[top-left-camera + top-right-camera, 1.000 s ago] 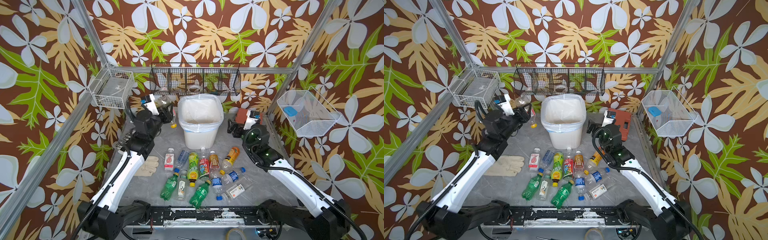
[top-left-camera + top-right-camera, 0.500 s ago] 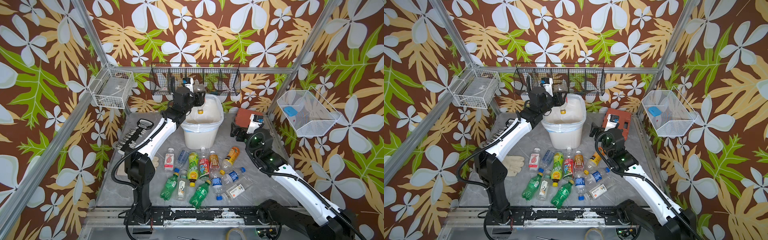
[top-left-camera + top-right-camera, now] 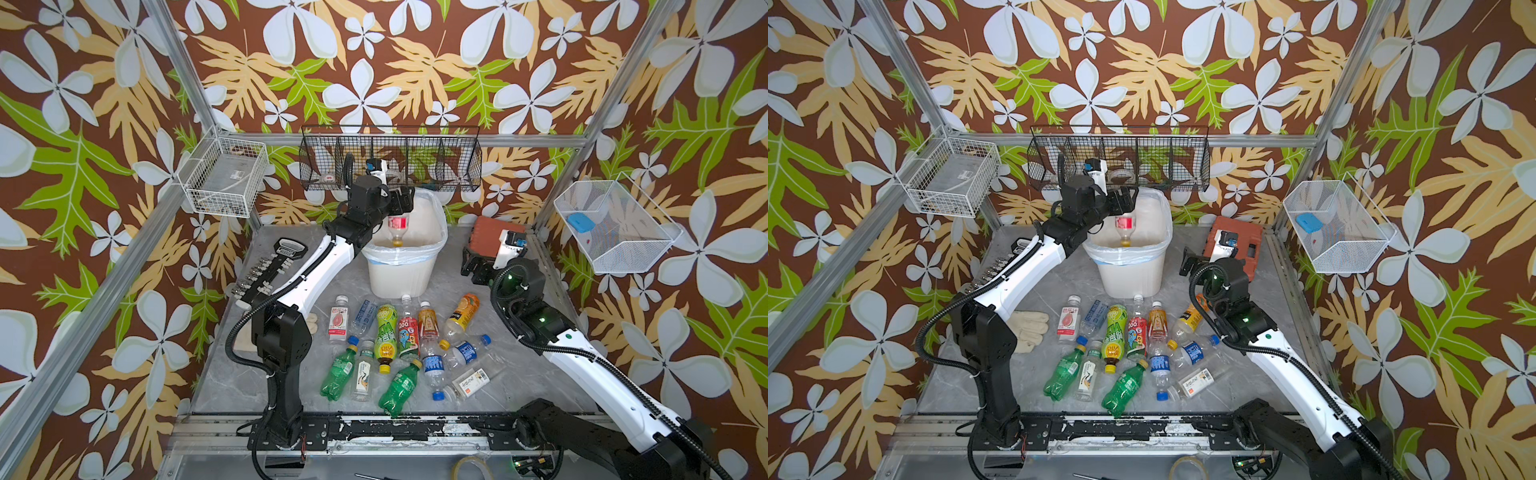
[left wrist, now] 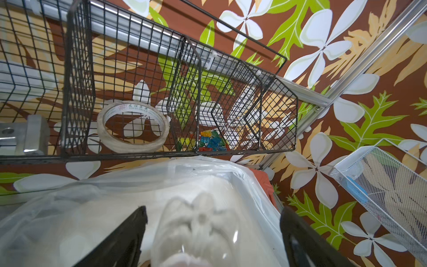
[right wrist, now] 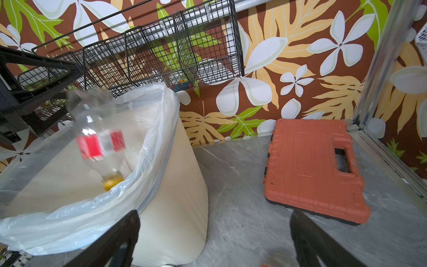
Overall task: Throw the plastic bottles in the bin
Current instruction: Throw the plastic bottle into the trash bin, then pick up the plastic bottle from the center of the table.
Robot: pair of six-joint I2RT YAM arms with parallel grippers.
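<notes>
My left gripper (image 3: 405, 197) (image 3: 1125, 199) (image 4: 212, 212) hangs open above the bin (image 3: 399, 278) (image 3: 1129, 278) (image 5: 175, 196), a white wastebasket lined with a translucent bag. A clear plastic bottle with a red label (image 3: 397, 226) (image 3: 1126, 226) (image 5: 99, 138) (image 4: 196, 231) is just below the fingers, cap down and blurred, inside the bin's mouth and apart from both fingers. Several more plastic bottles (image 3: 399, 345) (image 3: 1125, 349) lie on the table in front of the bin. My right gripper (image 3: 471, 266) (image 3: 1187, 259) (image 5: 213, 215) is open and holds nothing, low to the right of the bin.
An orange-red tool case (image 3: 486, 237) (image 5: 312, 166) lies behind my right gripper. A black wire basket (image 3: 390, 162) with a tape roll (image 4: 132, 127) hangs just behind the bin. White mesh baskets (image 3: 226, 183) (image 3: 615, 228) hang on both side walls. A glove (image 3: 1030, 326) and a socket rack (image 3: 270, 270) lie at the left.
My left arm swung from the bin's left side to above it with the bottle, then opened; the bottle now drops cap-first into the bin. The right arm shifted slightly.
</notes>
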